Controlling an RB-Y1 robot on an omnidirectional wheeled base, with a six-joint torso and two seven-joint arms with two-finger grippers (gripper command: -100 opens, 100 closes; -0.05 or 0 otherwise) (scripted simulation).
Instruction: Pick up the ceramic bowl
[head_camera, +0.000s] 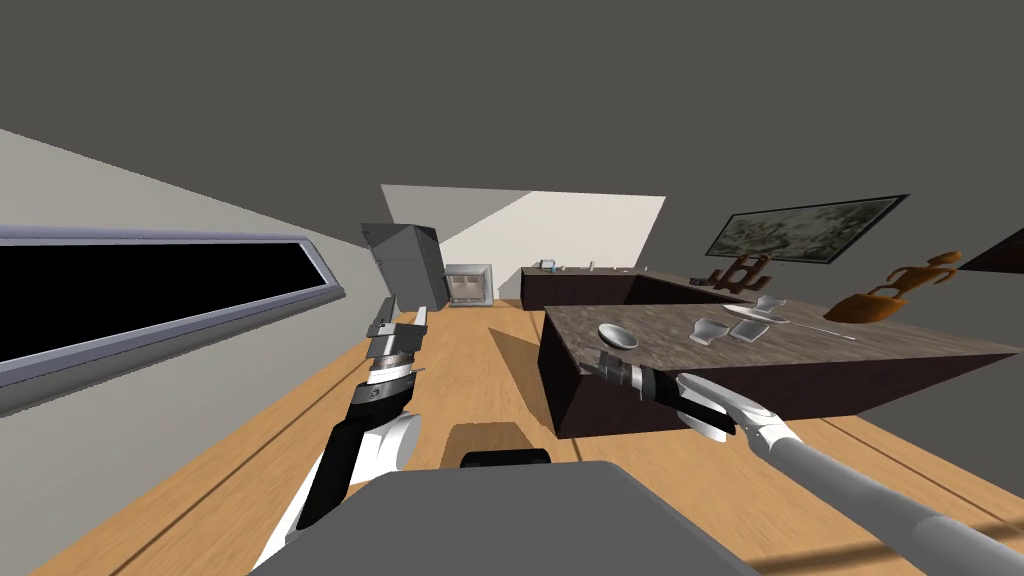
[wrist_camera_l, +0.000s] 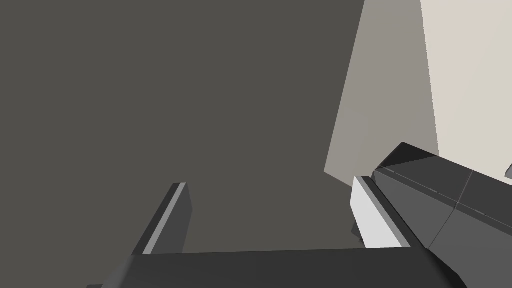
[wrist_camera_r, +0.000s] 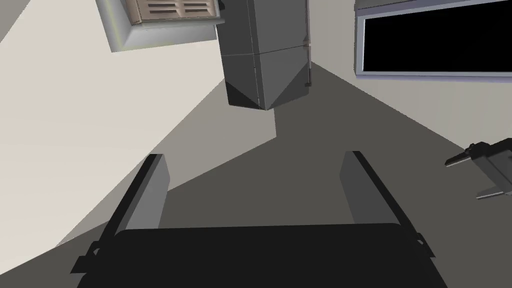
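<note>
The shallow light grey round bowl (head_camera: 617, 336) sits upright on the dark stone-patterned table top (head_camera: 665, 352), near its front left corner. The right gripper (head_camera: 604, 363) is at the table's front edge, just beside the bowl & a bit lower. Its thin grey fingers (wrist_camera_r: 152, 187) stand spread wide apart (the wrist view is plain on that) and point toward the tall grey fridge (wrist_camera_r: 265, 65) across the rm. Whether it touches the table edge, can't tell. Further along the top, well apart from the bowl, are three small white dishes (head_camera: 708, 330) and a long pale utensil (head_camera: 800, 322). The left gripper (head_camera: 403, 318) is held up over the light wood floor (head_camera: 470, 370), well apart from the table, its fingers (wrist_camera_l: 372, 215) likewise spread.
</note>
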